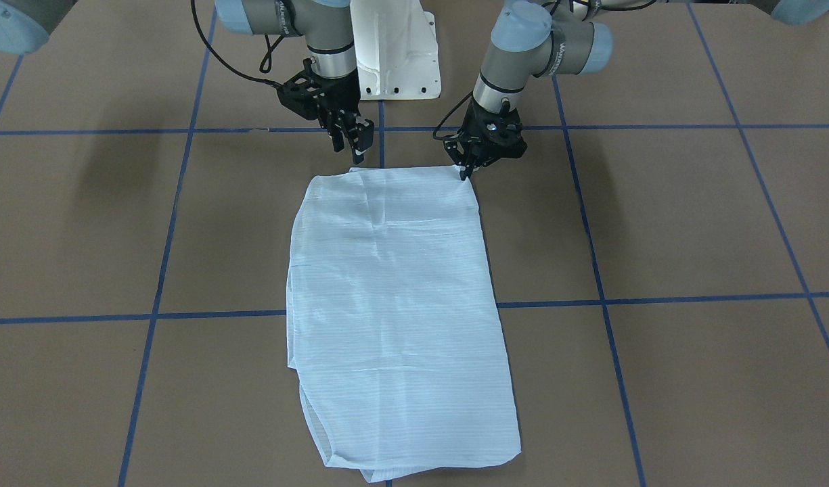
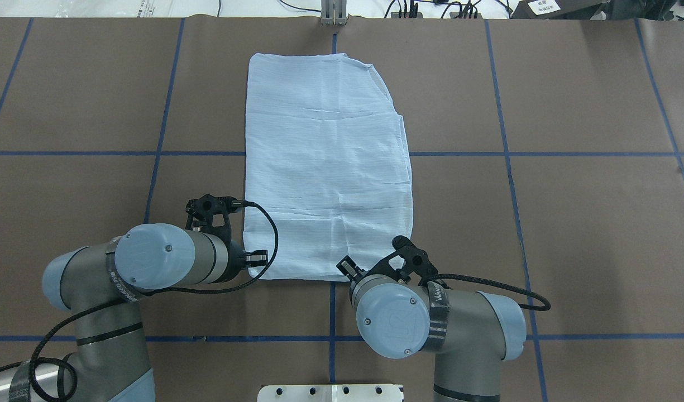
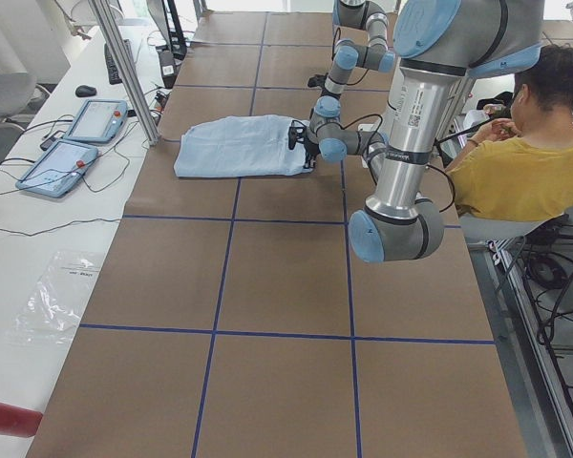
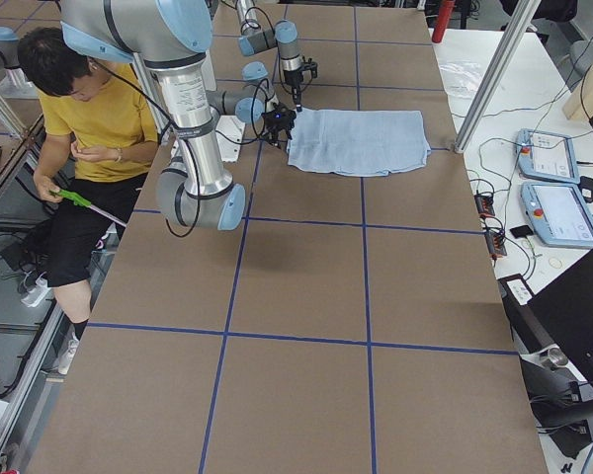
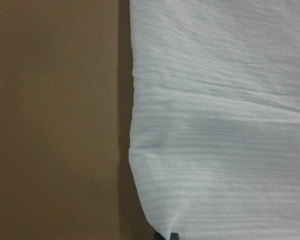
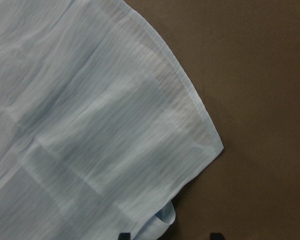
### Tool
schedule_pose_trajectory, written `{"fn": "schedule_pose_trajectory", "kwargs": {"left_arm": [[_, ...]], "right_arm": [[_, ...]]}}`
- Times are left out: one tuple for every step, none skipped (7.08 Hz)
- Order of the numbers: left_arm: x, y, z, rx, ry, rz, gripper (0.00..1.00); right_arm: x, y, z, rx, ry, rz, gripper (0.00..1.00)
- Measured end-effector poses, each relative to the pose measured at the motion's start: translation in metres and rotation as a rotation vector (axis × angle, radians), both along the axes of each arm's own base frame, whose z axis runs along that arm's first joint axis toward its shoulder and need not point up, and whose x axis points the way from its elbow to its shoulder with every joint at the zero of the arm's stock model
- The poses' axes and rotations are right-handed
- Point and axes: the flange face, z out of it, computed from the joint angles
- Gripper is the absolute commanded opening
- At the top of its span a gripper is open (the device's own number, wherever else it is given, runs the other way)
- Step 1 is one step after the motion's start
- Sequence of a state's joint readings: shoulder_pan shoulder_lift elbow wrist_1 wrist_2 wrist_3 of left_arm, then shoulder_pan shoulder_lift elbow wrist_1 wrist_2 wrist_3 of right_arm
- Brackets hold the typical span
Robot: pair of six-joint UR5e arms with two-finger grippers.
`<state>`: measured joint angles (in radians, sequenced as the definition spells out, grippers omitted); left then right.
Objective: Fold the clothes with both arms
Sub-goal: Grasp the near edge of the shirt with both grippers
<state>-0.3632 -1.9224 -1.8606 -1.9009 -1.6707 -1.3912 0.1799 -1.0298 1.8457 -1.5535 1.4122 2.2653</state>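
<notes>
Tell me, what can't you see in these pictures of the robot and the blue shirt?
1. On the shirt, the collar, buttons and sleeves are out of sight in every view, apparently folded under.
2. The fingertips of the right gripper are covered by its own wrist in the overhead view.
3. The fingers of the left gripper are almost wholly cut off by the bottom edge of the left wrist view.

Brown table (image 2: 598, 223), blue tape grid (image 2: 96, 153)

- Bright, even overhead light covers the brown tabletop (image 1: 691, 216); soft, diffuse shadows lie beside the pale shirt (image 1: 394, 304).
- Both wrist views are dimmer and slightly soft.
</notes>
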Motion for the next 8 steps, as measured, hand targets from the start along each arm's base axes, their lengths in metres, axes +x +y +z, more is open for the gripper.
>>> {"fn": "schedule_pose_trajectory", "kwargs": {"left_arm": [[0.000, 0.000, 0.000, 0.000, 0.001, -0.001, 0.00], [-0.001, -0.001, 0.000, 0.002, 0.000, -0.003, 0.00], [-0.001, -0.001, 0.000, 0.003, 0.000, -0.006, 0.00], [-0.001, -0.002, -0.001, 0.004, 0.000, -0.008, 0.00], [-0.002, -0.002, 0.000, 0.005, 0.000, -0.010, 0.00], [-0.002, -0.002, 0.000, 0.006, -0.001, -0.012, 0.00], [-0.002, -0.002, 0.000, 0.007, -0.001, -0.013, 0.00], [-0.002, -0.002, 0.000, 0.008, -0.001, -0.013, 0.00]], "right_arm": [[-0.009, 0.001, 0.004, -0.007, 0.011, 0.010, 0.60], [-0.016, 0.000, 0.007, -0.008, 0.020, 0.019, 0.60], [-0.021, -0.002, 0.009, -0.003, 0.028, 0.027, 0.60], [-0.024, -0.003, 0.011, 0.003, 0.035, 0.034, 0.59], [-0.025, -0.004, 0.011, 0.006, 0.037, 0.038, 0.55], [-0.025, -0.005, 0.010, 0.011, 0.036, 0.044, 0.55], [-0.025, -0.008, 0.006, 0.016, 0.031, 0.052, 0.55], [-0.025, -0.011, 0.003, 0.019, 0.027, 0.059, 0.56]]}}
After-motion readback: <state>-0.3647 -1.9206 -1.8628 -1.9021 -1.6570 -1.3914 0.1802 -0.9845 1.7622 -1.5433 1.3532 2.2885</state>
